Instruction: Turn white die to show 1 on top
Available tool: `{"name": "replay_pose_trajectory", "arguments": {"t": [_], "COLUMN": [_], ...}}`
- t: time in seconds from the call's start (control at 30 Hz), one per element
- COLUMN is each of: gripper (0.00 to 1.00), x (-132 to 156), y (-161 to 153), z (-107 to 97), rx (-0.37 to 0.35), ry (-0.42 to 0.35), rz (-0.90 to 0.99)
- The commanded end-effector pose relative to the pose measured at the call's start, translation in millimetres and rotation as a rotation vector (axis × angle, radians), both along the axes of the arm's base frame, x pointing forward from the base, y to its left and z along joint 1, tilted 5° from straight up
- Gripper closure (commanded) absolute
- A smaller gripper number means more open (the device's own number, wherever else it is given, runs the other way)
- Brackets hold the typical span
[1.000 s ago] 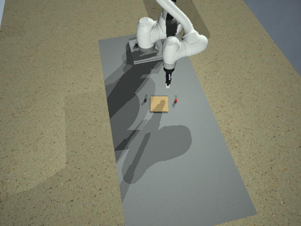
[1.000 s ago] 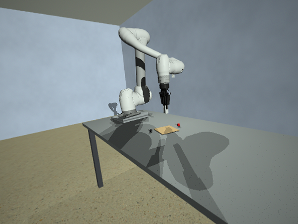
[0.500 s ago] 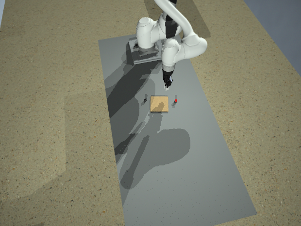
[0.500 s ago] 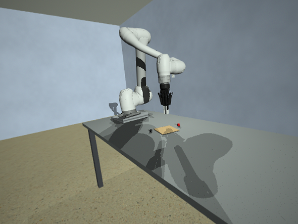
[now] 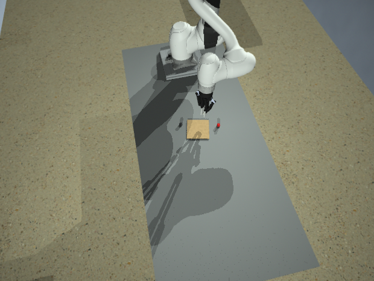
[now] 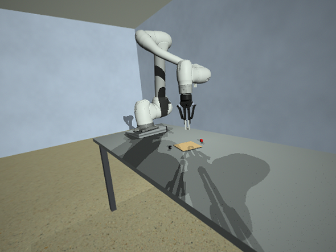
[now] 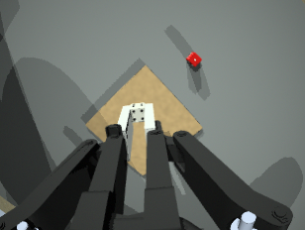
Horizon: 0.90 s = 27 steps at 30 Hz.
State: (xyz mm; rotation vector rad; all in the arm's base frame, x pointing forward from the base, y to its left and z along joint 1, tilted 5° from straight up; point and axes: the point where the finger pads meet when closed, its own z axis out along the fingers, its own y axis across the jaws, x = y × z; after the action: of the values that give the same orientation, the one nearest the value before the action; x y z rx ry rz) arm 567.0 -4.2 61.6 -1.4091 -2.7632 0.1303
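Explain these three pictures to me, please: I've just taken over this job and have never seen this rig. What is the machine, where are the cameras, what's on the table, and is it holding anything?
The machine is a single white jointed arm bolted to a grey table by a base plate. At its end is a black two-fingered hand.

The first picture looks down from above. The second looks from the side of the room. The third comes from a camera on the wrist, looking along the fingers.

On the table lies a flat tan mat, with a small black die on one side and a red die on the other, both off the mat.

The hand is raised above the table, near the mat's edge closest to the base. It is shut on the white die, pinched at its fingertips. I cannot tell which number faces up.
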Motion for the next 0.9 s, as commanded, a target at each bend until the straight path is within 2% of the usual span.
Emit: {"name": "replay_pose_trajectory", "arguments": {"t": [0.0,0.2,0.23,0.6,0.87], "gripper": [0.93,0.93,0.93,0.93,0.93], "x": [8.3,14.9,19.2,36.9,40.9], "y": [-8.2,-15.1,-19.8,-39.9,-44.9], "z": [-0.6,-1.3,-1.7,-3.8,-4.4], "rx": [0.027,0.036,0.043,0.069,0.075], "ry": [0.011,0.018,0.022,0.041,0.046], "rz": [0.172,0.305,0.393,0.763,0.850]}}
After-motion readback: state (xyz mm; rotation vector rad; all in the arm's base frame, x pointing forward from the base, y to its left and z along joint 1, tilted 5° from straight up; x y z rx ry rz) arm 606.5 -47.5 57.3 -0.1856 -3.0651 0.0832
